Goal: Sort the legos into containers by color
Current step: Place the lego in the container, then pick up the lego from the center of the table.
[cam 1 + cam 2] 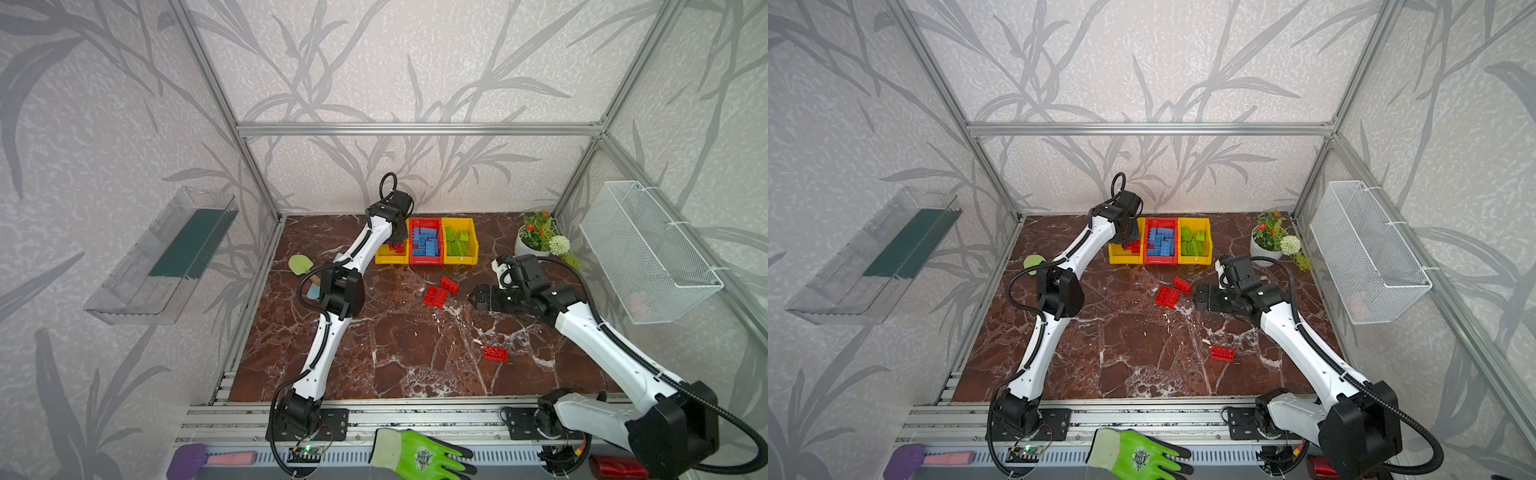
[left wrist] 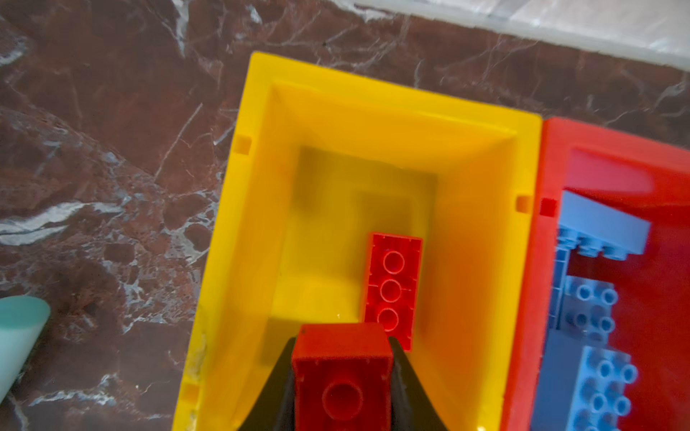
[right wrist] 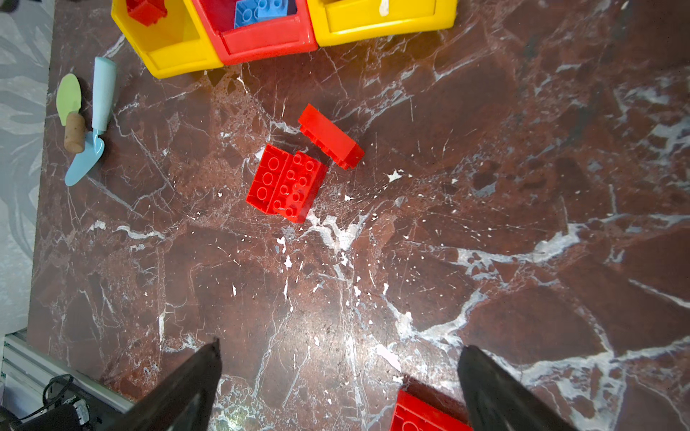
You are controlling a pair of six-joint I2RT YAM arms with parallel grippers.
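Left gripper [image 2: 342, 341]: I see it clamped on a red lego [image 2: 341, 377], above the left yellow bin [image 2: 373, 100].
In this bin: a second red lego [image 2: 394, 287] lies on the bottom.
Right gripper [image 3: 339, 347]: jaws wide, empty, over the table [image 3: 522, 224].
Loose red legos [image 3: 285, 184]: on the table, near it.

Loose red lego [image 3: 422, 414] partly off-frame.
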